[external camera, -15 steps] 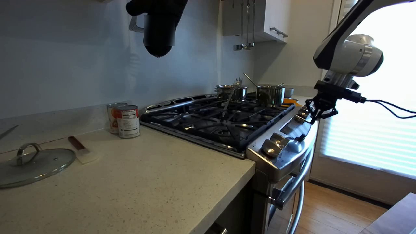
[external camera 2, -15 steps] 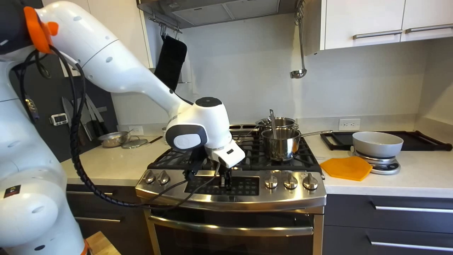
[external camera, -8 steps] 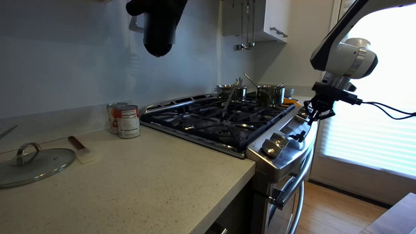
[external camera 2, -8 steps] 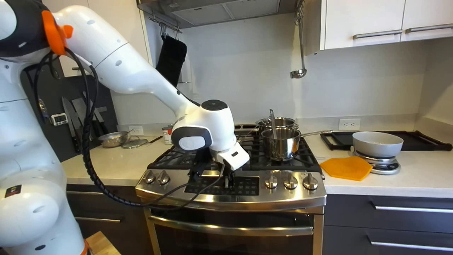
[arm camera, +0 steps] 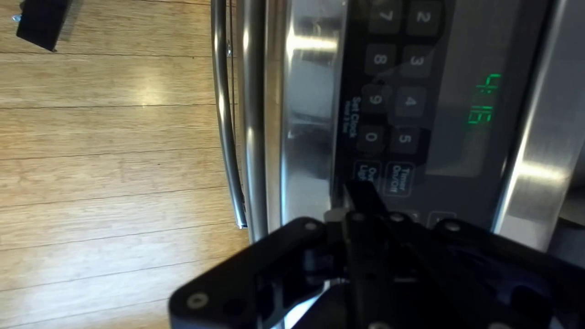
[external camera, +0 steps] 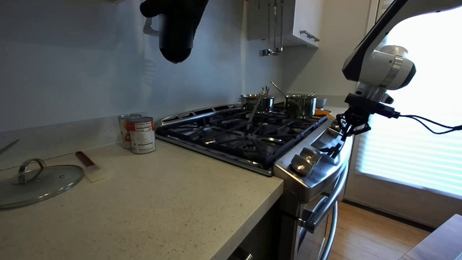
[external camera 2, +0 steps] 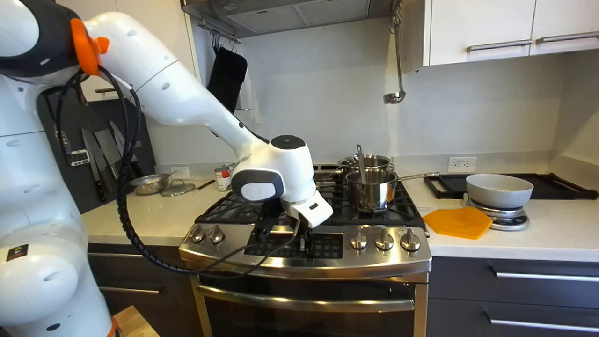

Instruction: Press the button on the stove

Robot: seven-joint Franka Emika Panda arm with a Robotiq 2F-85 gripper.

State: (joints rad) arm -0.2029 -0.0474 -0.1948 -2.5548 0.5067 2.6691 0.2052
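The stainless-steel stove (external camera 2: 224,262) shows in both exterior views (external camera: 288,169). Its black button panel (external camera 2: 330,245) lies in the middle of the slanted front strip. In the wrist view the panel (arm camera: 413,137) shows number buttons, a green clock display (arm camera: 484,98) and the Timer On/Off button (arm camera: 399,179). My gripper (external camera: 343,138) is shut, holds nothing and points down just above the panel. In the wrist view the gripper's dark tip (arm camera: 365,196) partly hides the Oven Light button (arm camera: 367,170). Contact with the panel cannot be told.
Knobs stand on both sides of the panel, left (external camera 2: 216,235) and right (external camera 2: 358,239). The oven handle (external camera 2: 304,305) runs below. Pots (external camera 2: 372,192) stand on the black grates. A loose cable (external camera 2: 154,266) hangs from the arm in front of the stove.
The arm has moved down, and the gripper has shifted a little right along the panel in an exterior view. The fingertips are closer to their reflection in the panel. The gripper stays shut.
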